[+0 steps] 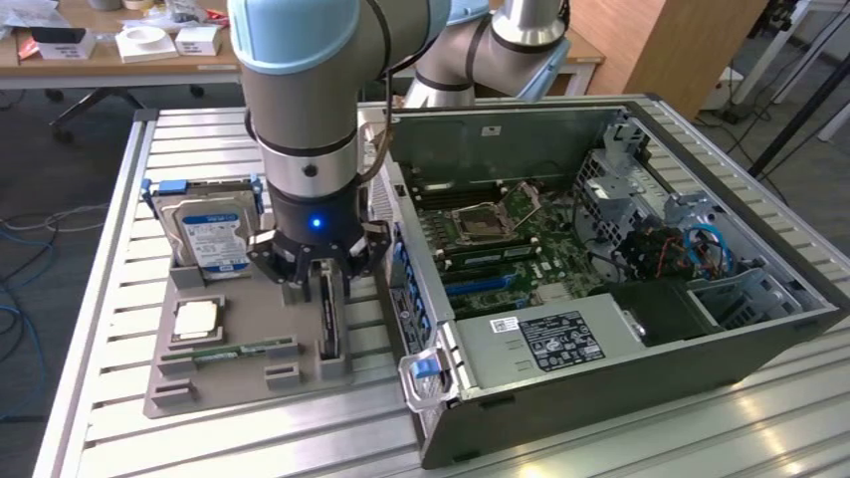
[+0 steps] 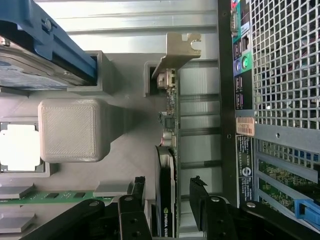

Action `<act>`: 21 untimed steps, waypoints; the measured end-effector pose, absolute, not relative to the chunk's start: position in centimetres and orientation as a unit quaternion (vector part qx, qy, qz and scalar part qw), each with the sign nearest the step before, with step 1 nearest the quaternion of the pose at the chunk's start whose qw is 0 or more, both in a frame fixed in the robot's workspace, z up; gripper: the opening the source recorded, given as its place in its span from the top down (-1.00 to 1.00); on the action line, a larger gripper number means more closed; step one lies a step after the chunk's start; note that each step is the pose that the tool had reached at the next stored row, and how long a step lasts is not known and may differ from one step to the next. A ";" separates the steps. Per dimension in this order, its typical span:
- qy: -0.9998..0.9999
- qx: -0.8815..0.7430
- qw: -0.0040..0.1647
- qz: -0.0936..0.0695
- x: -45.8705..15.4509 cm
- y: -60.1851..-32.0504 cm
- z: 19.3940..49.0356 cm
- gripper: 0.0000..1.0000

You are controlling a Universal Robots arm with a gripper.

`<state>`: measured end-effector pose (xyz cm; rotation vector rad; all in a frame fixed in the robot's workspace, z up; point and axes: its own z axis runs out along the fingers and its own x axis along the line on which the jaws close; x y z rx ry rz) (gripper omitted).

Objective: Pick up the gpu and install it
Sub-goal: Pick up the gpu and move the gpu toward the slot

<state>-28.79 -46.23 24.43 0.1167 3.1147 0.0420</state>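
The gpu (image 1: 328, 324) stands on edge in a slot of the grey printed holder (image 1: 179, 393), a thin black card with its metal end bracket (image 2: 177, 50) at the far end. My gripper (image 1: 322, 274) hangs straight over it, open. In the wrist view the gpu (image 2: 170, 125) runs between my two black fingers, and the gripper (image 2: 167, 186) straddles it with a gap on each side. One fingertip (image 2: 138, 185) is beside the card's one face, the other (image 2: 198, 186) beside the opposite face. Nothing is gripped.
The open computer case (image 1: 743, 329) lies right beside the holder, with its motherboard (image 1: 519, 239) exposed. A silver hard drive (image 1: 213, 234) with a blue label stands in the holder, along with a processor chip (image 1: 197, 319) and a green memory stick (image 1: 233, 352). Everything rests on a slatted aluminium table (image 1: 106, 249).
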 end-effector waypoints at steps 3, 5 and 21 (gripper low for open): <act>0.999 0.037 0.012 0.013 -28.8 -46.2 24.2 0.03; 0.999 0.037 0.012 0.013 -28.8 -46.2 24.1 0.03; 0.999 0.037 0.012 0.013 -28.8 -46.2 23.4 0.03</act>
